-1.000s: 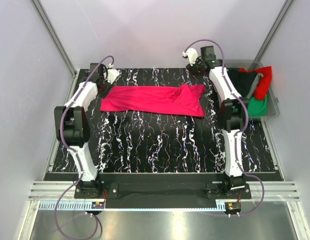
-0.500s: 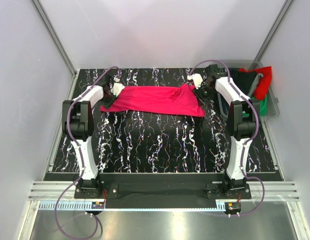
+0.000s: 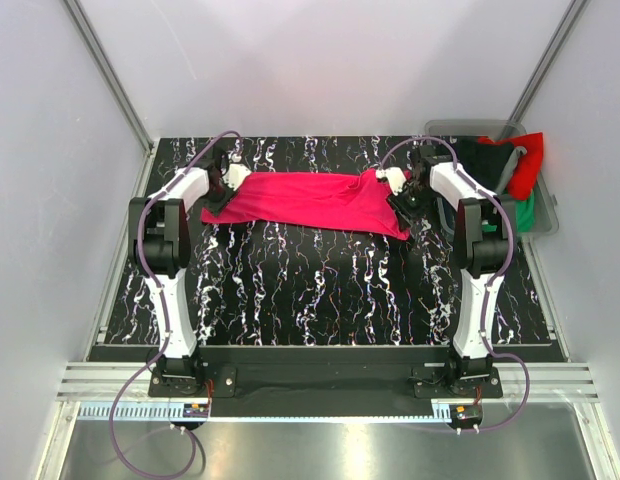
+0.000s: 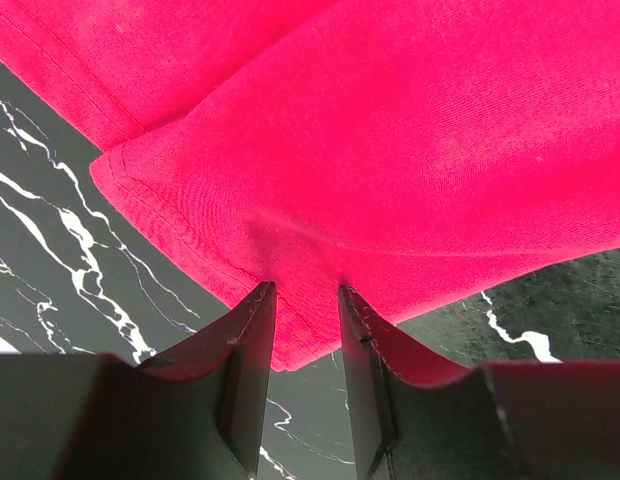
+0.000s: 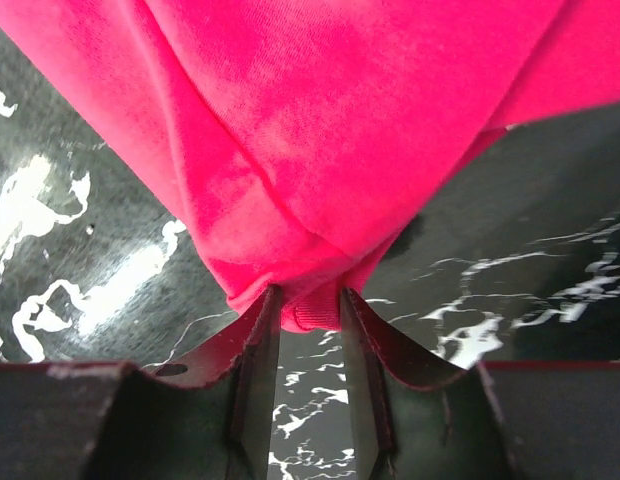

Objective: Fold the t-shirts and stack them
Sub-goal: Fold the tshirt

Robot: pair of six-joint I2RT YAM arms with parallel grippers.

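Position: crimson-pink t-shirt [image 3: 310, 200] lies flat on the black marbled tabletop [image 3: 320, 300], upper centre of the top view. Black t-shirt [image 3: 480, 155], red t-shirt [image 3: 530, 160] and green t-shirt [image 3: 515, 212] sit in the grey bin [image 3: 550, 225] at upper right.

Claws: left claw [image 4: 305, 300] is part open over the hem at the shirt's left end. Right claw [image 5: 310, 300] is still part open around a bunched tuck of cloth at the right end.

Risks, as judged:
- The left bite would be shallow, close to the edge, so the hem may slip out under tension.
- The right pinch would gather several layers, so the fold line may come out creased or skewed.
- An uneven lift of the two ends would twist the cloth.

Orientation: long axis runs left to right across the top view, parallel to the far tabletop edge. The collar end cannot be told.
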